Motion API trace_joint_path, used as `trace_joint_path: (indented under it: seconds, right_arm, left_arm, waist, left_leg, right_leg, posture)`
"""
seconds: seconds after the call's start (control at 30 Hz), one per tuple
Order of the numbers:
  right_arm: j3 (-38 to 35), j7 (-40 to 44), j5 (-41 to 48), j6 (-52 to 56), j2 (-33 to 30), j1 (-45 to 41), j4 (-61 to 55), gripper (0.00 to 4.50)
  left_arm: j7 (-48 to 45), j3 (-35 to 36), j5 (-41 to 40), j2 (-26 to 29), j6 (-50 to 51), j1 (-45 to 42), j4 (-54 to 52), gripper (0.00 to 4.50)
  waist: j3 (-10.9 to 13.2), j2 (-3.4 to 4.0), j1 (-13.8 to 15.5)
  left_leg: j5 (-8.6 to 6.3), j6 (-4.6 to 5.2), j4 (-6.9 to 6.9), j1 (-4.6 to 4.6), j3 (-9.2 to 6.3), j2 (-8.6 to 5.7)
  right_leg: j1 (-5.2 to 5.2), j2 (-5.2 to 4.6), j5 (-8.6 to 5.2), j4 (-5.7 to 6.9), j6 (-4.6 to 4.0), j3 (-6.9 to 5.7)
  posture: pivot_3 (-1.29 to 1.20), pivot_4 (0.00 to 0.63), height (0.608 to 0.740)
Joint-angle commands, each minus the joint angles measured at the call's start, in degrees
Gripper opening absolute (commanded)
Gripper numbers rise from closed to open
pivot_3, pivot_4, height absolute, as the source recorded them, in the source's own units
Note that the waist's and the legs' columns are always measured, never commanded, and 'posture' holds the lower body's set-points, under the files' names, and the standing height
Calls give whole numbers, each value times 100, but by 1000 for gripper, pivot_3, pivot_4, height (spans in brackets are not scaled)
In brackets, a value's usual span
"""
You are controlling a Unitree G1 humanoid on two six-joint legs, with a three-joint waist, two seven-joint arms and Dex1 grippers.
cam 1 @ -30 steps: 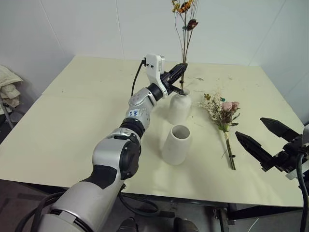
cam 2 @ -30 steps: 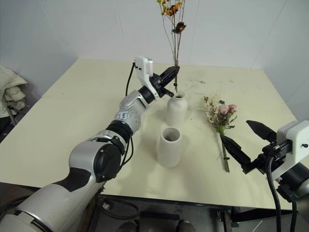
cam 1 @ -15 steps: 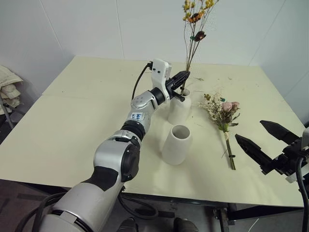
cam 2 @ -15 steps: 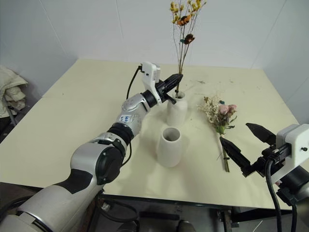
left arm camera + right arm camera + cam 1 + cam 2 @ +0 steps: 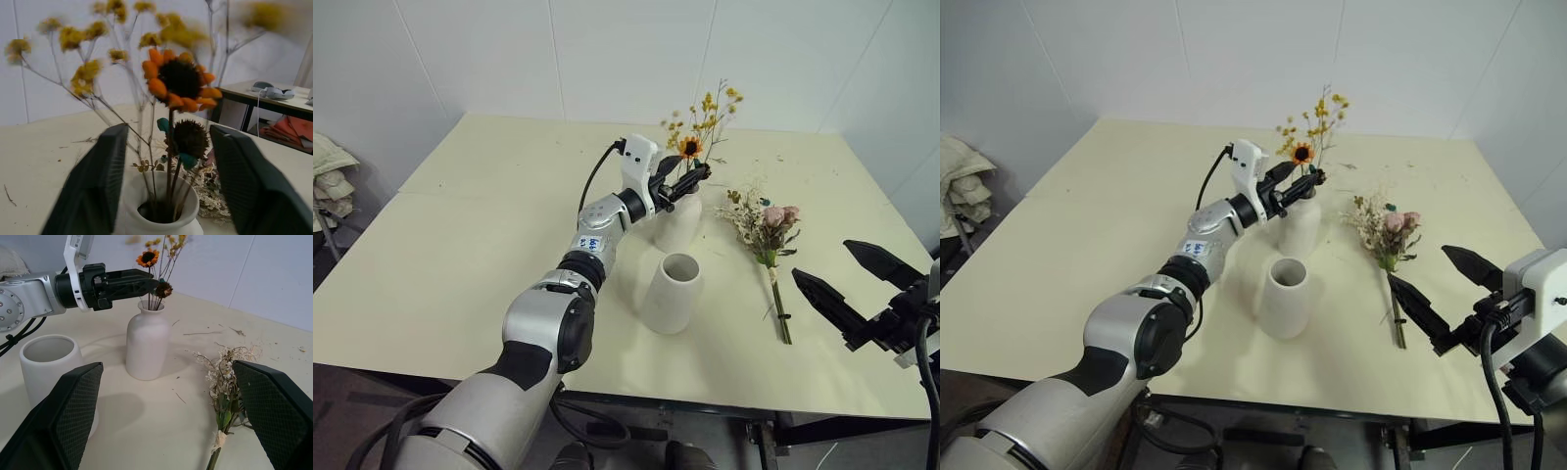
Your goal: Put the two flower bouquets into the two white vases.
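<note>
Dried yellow bunch [image 5: 697,137] dropped into bottle vase [image 5: 677,221]; my left gripper [image 5: 690,178] wide, released. Next: right gripper [image 5: 847,279], wide, takes rose bouquet [image 5: 766,227] for cone vase [image 5: 672,293].

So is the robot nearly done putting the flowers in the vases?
About halfway. The yellow-orange flowers already stand in the narrow-necked vase, and the left tool is open around their stems. The pink rose bunch lies on the table; the wide-mouthed vase is empty, the right tool open.
</note>
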Motion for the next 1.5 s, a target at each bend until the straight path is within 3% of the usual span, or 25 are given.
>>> trace_joint_path:
  seconds: [0.03, 0.1, 0.3, 0.77, 0.97, 1.03, 1.23, 1.5]
  right_arm:
    - [-89, 13, -15, -118, -36, -54, 3, 4500]
    - [-88, 23, -22, -108, -40, -68, 17, 4500]
    - [-89, 18, -7, -63, -70, -58, 16, 4500]
    - [442, 81, -283, 434, -617, -421, 709, 4500]
    - [1122, -115, -738, 1069, -1035, -964, 1401, 4500]
    - [1437, -162, -788, 1328, -1111, -1298, 1643, 4500]
    - [2312, -550, -862, 2654, -1204, -2501, 2499, 4500]
    - [3206, -433, -1325, 3486, -1091, -3818, 3375, 4500]
  left_arm:
    - [-37, -48, 73, 76, -108, -131, -84, 4030]
    - [-77, -76, 93, 110, -136, -130, -91, 4490]
    - [-615, -276, 204, 396, -176, -101, -146, 4490]
    - [-3025, -389, 12, 2052, -191, 219, -454, 4490]
    - [-5269, -81, -696, 2881, 241, 739, -804, 4490]
    - [-5696, -280, -984, 3205, 648, 1050, -1120, 4490]
    - [-5778, -837, -1987, 4065, 1220, 1864, -2203, 4490]
    - [-5778, -1117, -3107, 5005, 1768, 2840, -3440, 4490]
  waist:
    - [0, 0, -1]
    - [0, 0, -2]
    - [0, 0, -2]
    - [-2, 3, -44]
    - [-2, 4, -107]
    - [-2, 7, -163]
    - [-1, 9, -211]
    - [-1, 12, -197]
  left_leg:
    - [0, 0, 0, 0, 0, 0]
    - [0, 0, 0, 0, 0, 0]
    - [0, 0, 0, 0, 1, 1]
    - [-1, 1, -2, 3, 4, 7]
    - [-2, 2, -3, 3, 4, 9]
    - [-2, 3, -4, 5, 4, 10]
    - [-2, 5, -2, 9, 3, 19]
    - [-3, 5, -5, 7, 4, 18]
  right_leg:
    - [0, 0, 0, 0, 0, 0]
    - [0, 0, 0, 0, 0, 0]
    - [0, 0, 0, -1, 0, 0]
    - [-1, 1, 1, 7, -8, 0]
    - [-4, 0, -1, 13, -18, -1]
    - [-6, 0, -1, 22, -20, -1]
    - [-17, 3, -4, 51, -26, 0]
    - [-26, 2, -5, 55, -28, 2]
  posture:
    - [0, 150, 740]
    - [0, 150, 740]
    - [0, 150, 740]
    - [0, 150, 740]
    - [0, 150, 740]
    - [0, 150, 740]
    - [0, 150, 740]
    - [0, 150, 740]
